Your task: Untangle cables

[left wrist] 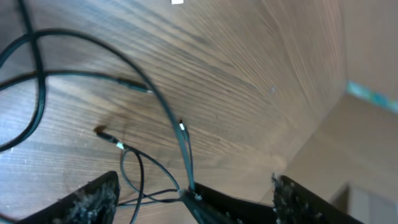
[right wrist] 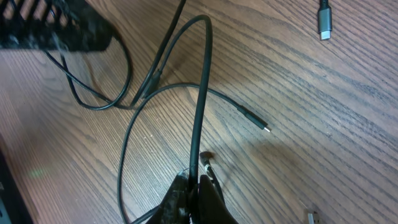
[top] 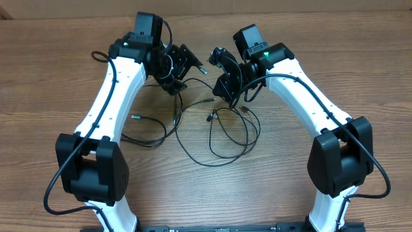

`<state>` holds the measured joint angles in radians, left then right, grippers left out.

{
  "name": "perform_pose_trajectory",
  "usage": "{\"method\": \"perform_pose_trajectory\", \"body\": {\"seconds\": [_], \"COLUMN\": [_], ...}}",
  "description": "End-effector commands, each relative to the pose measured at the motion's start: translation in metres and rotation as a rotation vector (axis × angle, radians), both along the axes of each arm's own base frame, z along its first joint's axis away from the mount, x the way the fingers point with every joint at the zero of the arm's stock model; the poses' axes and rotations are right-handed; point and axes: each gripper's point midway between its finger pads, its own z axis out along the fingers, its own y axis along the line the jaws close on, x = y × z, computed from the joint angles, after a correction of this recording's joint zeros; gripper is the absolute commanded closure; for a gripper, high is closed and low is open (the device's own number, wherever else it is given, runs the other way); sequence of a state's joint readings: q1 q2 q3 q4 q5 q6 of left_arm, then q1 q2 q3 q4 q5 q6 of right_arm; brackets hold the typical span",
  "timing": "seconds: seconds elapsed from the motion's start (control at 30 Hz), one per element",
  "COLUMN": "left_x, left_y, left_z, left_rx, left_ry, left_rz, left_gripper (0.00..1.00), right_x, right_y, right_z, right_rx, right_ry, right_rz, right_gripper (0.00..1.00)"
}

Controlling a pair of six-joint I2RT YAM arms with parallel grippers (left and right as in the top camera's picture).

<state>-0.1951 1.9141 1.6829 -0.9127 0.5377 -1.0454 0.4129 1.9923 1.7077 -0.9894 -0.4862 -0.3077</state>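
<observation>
Several thin black cables (top: pixel 213 143) lie in crossing loops on the wooden table between my two arms. My right gripper (top: pixel 226 90) is shut on one black cable (right wrist: pixel 200 112), which rises straight out of the pinched fingertips (right wrist: pixel 198 184); a small plug end (right wrist: pixel 206 159) lies just beside them. My left gripper (top: pixel 188 69) hovers at the upper left of the tangle. In the left wrist view its gripper (left wrist: pixel 196 182) stands open, fingers (left wrist: pixel 93 199) wide apart, and thin cables (left wrist: pixel 185 155) run up between them without being pinched.
Loose plug ends lie on the wood (top: pixel 136 117) (top: pixel 210 101) (right wrist: pixel 255 121). A silvery plug (right wrist: pixel 323 22) lies at the left of the tangle. The left gripper's black body (right wrist: pixel 56 28) shows at the top left of the right wrist view. The table (top: pixel 270 193) is brown wood grain.
</observation>
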Motion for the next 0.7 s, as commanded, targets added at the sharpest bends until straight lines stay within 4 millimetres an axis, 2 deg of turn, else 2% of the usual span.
{"method": "perform_pose_trajectory", "body": {"seconds": [0.0, 0.1, 0.23, 0.3, 0.43, 0.67], "left_x": [-0.011, -0.015, -0.013, -0.014, -0.017, -0.015], "left_y": [0.004, -0.002, -0.018, -0.021, -0.028, -0.044], "left_z": [-0.018, -0.027, -0.023, -0.024, -0.025, -0.017], "left_rx": [-0.006, -0.064, -0.14, -0.128, -0.121, -0.174], "left_ry": [0.136, 0.226, 0.205, 0.2, 0.209, 0.194], "left_rz": [0.135, 0.225, 0.177, 0.174, 0.173, 0.146], "left_gripper": [0.27, 0.24, 0.23, 0.34, 0.4, 0.62], "right_x": [0.002, 0.003, 0.003, 0.002, 0.002, 0.002], "right_y": [0.001, 0.002, 0.007, 0.011, 0.011, 0.011], "right_z": [0.037, 0.043, 0.05, 0.052, 0.053, 0.053], "right_rx": [0.041, 0.052, 0.089, 0.114, 0.116, 0.116], "right_ry": [-0.081, -0.101, -0.111, -0.108, -0.109, -0.109], "right_rz": [0.003, 0.005, 0.019, 0.03, 0.031, 0.03], "right_gripper": [0.96, 0.96, 0.96, 0.96, 0.96, 0.96]}}
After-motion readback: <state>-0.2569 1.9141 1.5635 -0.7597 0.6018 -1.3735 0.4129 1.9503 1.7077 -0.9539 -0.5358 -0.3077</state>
